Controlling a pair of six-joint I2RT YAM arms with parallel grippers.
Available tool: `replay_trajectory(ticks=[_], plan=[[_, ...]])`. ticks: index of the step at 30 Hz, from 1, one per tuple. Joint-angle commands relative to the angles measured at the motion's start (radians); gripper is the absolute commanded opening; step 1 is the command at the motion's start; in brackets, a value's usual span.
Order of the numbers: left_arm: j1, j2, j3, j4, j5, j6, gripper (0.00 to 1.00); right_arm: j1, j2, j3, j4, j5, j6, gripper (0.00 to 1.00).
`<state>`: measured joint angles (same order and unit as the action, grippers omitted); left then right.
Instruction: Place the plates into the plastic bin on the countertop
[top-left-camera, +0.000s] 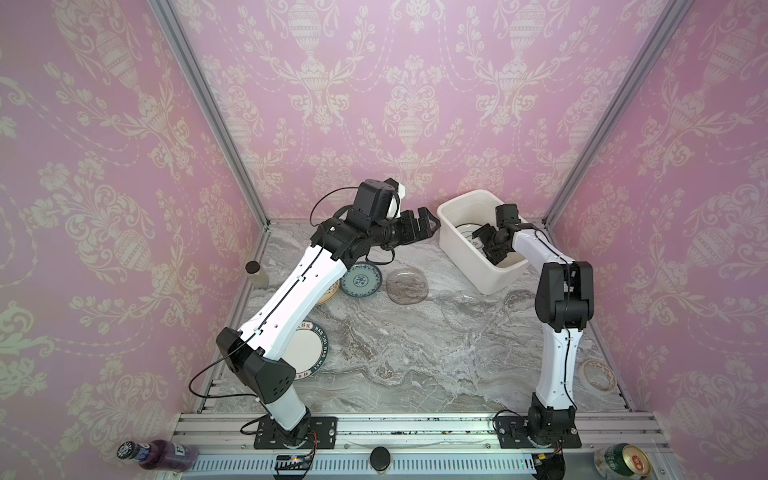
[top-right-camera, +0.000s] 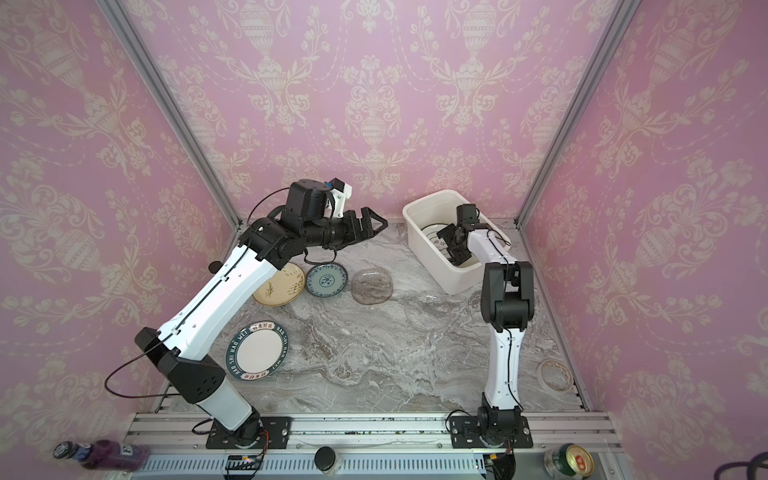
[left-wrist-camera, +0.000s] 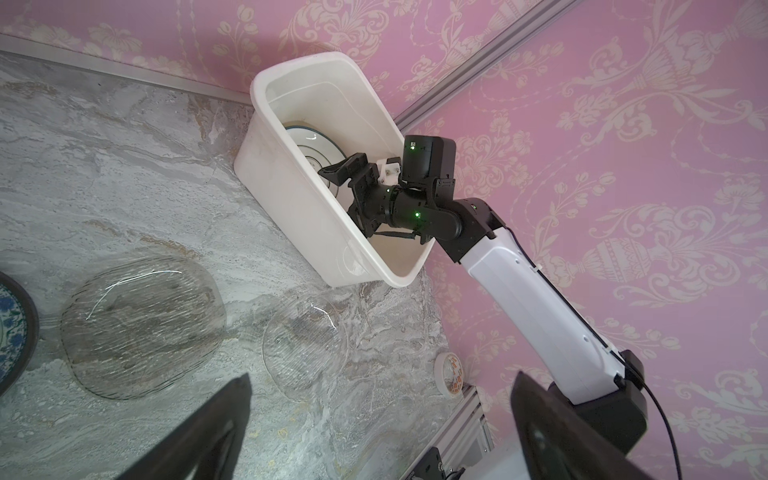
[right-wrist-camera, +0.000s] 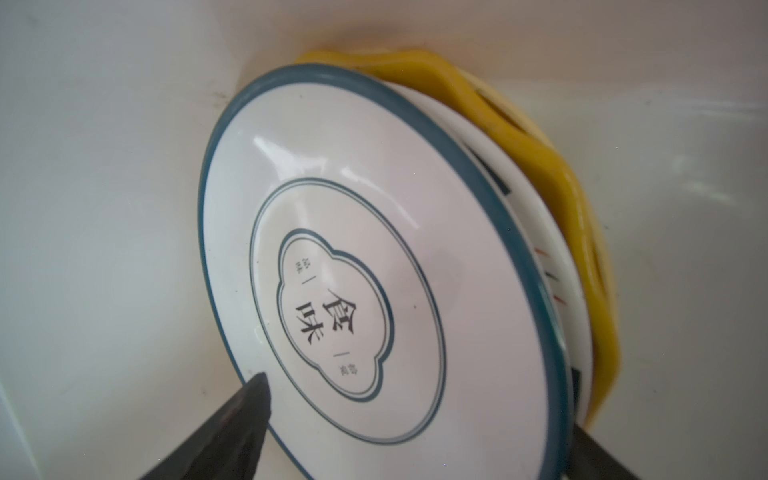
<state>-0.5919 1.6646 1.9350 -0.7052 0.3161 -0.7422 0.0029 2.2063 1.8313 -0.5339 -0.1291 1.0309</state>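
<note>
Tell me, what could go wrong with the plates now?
1. The blue-rimmed plate sits off-centre above the yellow plate in the plastic bin. The right gripper, jaws open right at it, might snag its rim when pulling out and tip it.
2. The clear glass plate nearly blends into the countertop, so a gripper might misjudge its edge and knock it.

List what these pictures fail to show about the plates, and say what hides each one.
- In a top view, the left arm covers most of the cream plate and part of the lettered-rim plate.
- Right wrist view: the blue-rimmed plate hides the stack beneath; only edges show, including the yellow scalloped plate.
- Left wrist view: the frame edge cuts off the floral plate.
</note>
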Motion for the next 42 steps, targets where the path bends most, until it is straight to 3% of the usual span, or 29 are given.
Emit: replay_trajectory(ticks=[1, 15, 24, 28, 34, 42], plan=[[0.011, 0.006, 0.017, -0.005, -0.009, -0.008, 0.99, 0.006, 0.013, 0.056, -0.083, 0.049, -0.064, 0.96], [0.043, -0.168, -0.188, 0.093, -0.106, -0.075, 0.99, 0.03, -0.264, -0.016, -0.044, 0.085, -0.212, 1.0], [0.105, -0.364, -0.367, 0.038, -0.205, -0.083, 0.99, 0.151, -0.512, -0.13, 0.018, 0.113, -0.352, 1.0], [0.142, -0.429, -0.437, 0.019, -0.203, -0.113, 0.99, 0.168, -0.626, -0.238, 0.121, -0.027, -0.34, 0.98], [0.163, -0.441, -0.44, -0.21, -0.282, -0.154, 0.99, 0.255, -0.697, -0.319, 0.192, -0.257, -0.325, 0.93], [0.196, -0.438, -0.559, -0.262, -0.2, -0.268, 0.99, 0.442, -0.608, -0.298, 0.086, -0.307, -0.4, 0.86]])
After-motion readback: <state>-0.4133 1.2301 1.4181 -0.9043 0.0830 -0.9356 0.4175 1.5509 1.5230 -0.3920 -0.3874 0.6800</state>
